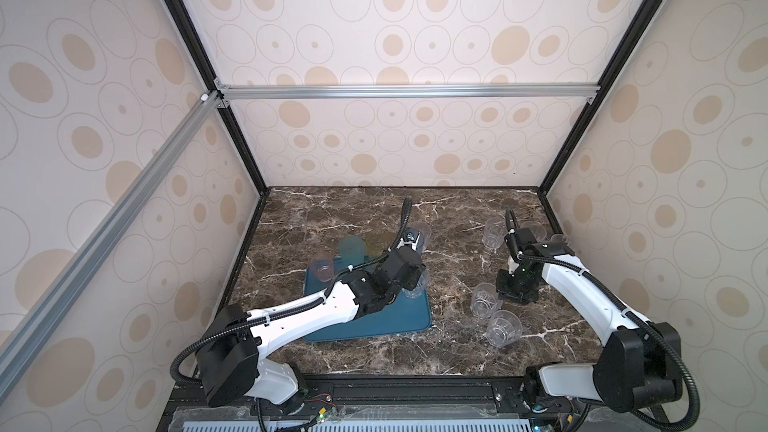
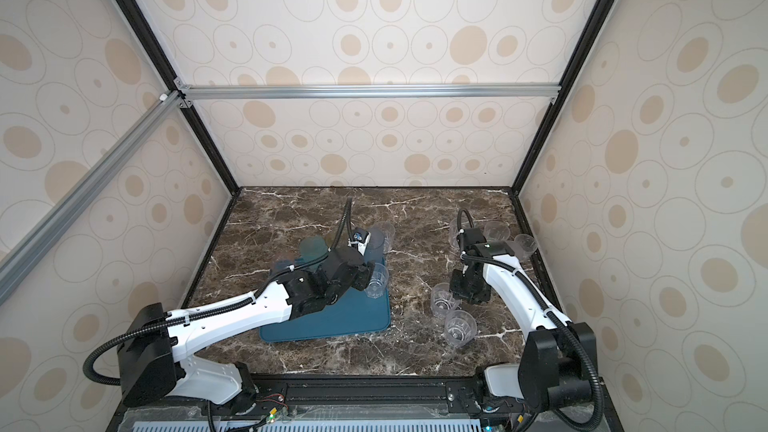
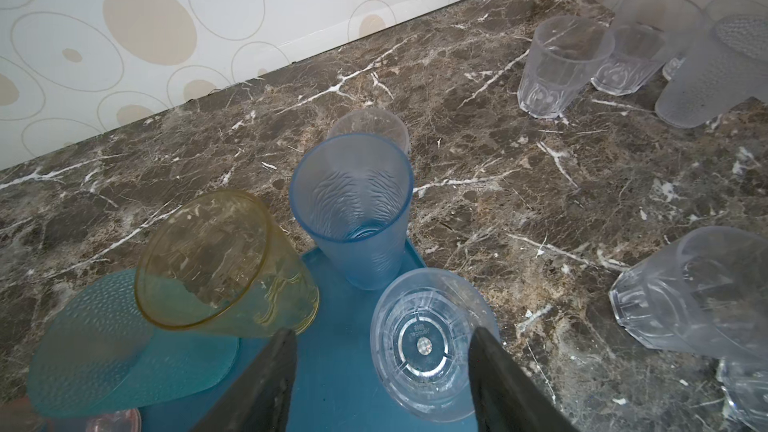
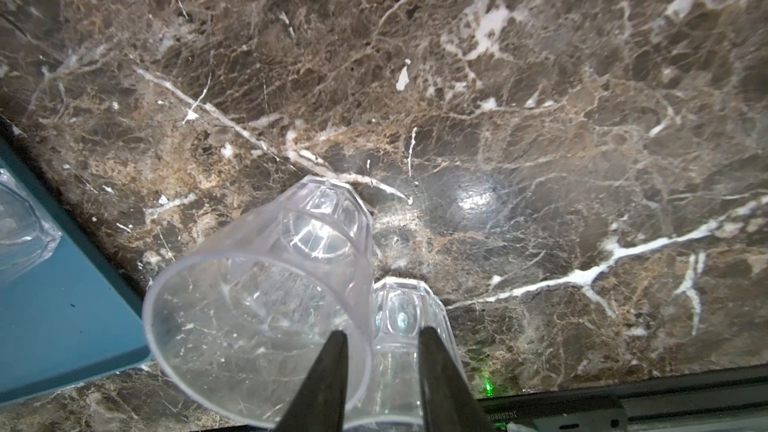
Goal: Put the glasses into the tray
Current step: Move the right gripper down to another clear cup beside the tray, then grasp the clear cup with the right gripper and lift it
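- A brown marble tabletop [image 1: 365, 218] veined in white is seen, closed in on three sides by cream walls [image 1: 415, 35] printed with tan ovals; an aluminium bar [image 1: 407, 91] is run across the back wall, high above the tray [image 1: 399, 320].
- The tray is laid flat on the marble; along its far edge a pink glass [image 1: 322, 270], a teal glass [image 1: 351, 247] and a yellow glass [image 1: 376, 243] are stood; a blue glass [image 3: 353, 209] is stood at its far right corner.
- The left arm [image 1: 307, 317] is stretched low across the tray from its near left side; the left gripper [image 3: 382, 331] is held over the tray's right edge with its jaws spread wide; a faceted tumbler [image 3: 428, 342] is stood on the tray between them, ungripped.
- Right of the tray, a first loose tumbler [image 1: 484, 301] and a second loose tumbler [image 1: 503, 328] are stood side by side on the marble.
- The right arm [image 1: 582, 284] is bent at the elbow, right of the tray; the right gripper [image 4: 382, 332] is pointed down with its jaws partly apart astride the first loose tumbler's rim; nothing is seen clamped.
- Beyond the tray's far right, further clear glasses [image 1: 494, 234] are grouped on the marble.
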